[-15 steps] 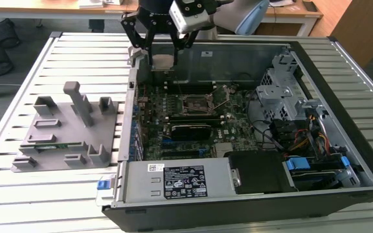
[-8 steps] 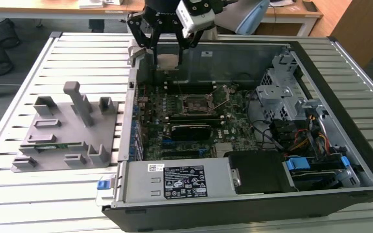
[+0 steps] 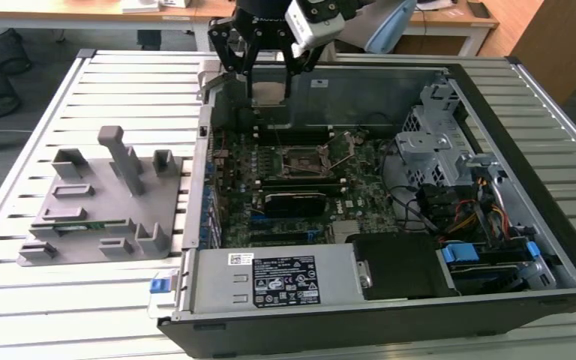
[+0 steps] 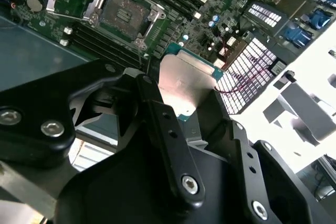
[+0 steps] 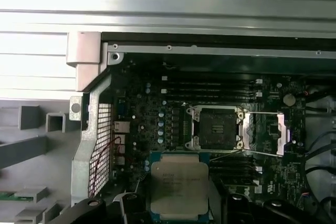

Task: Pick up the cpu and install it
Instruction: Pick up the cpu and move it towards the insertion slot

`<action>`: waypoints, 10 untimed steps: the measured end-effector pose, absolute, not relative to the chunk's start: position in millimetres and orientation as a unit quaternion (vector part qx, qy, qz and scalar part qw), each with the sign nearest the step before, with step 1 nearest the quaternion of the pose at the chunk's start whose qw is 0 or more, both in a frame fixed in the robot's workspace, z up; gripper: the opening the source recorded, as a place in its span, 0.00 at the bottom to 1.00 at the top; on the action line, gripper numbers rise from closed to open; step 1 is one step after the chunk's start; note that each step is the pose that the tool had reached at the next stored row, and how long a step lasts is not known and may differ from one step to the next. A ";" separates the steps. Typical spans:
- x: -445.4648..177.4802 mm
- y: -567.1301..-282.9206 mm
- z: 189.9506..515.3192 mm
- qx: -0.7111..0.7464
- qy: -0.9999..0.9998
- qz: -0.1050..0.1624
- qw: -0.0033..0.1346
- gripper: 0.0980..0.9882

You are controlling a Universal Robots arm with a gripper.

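Exterior view from across the room: a slatted white tabletop carries an open black computer case lying on its side, with the green motherboard facing up. The arm's black end effector hangs above the far edge of the case, toward the exterior view's left. It is clenched on the cpu, a small flat square chip with a dull silver top, pinched by its edges between the two fingers. The chip is in the air and touches nothing else. The dark square socket sits near the middle of the board, nearer the camera than the chip and well apart from it. In the first wrist view the socket looks empty, and its metal frame is swung open to one side. In the second wrist view the chip shows between the black fingers, with the board beyond it. A grey moulded fixture rests on the tabletop at the exterior view's left, just beside the case. A silver power supply fills the near corner of the case.
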State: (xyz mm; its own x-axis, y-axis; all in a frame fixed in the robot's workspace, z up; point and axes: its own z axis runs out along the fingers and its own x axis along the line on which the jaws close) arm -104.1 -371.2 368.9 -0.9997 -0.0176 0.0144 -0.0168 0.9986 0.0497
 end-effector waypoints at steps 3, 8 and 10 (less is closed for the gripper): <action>-98.9 -370.2 368.9 0.009 -1.000 -0.025 0.007 0.48; -88.6 -370.2 368.9 0.009 -1.000 -0.025 0.007 0.48; -83.3 -370.1 368.9 0.009 -1.000 -0.025 0.007 0.48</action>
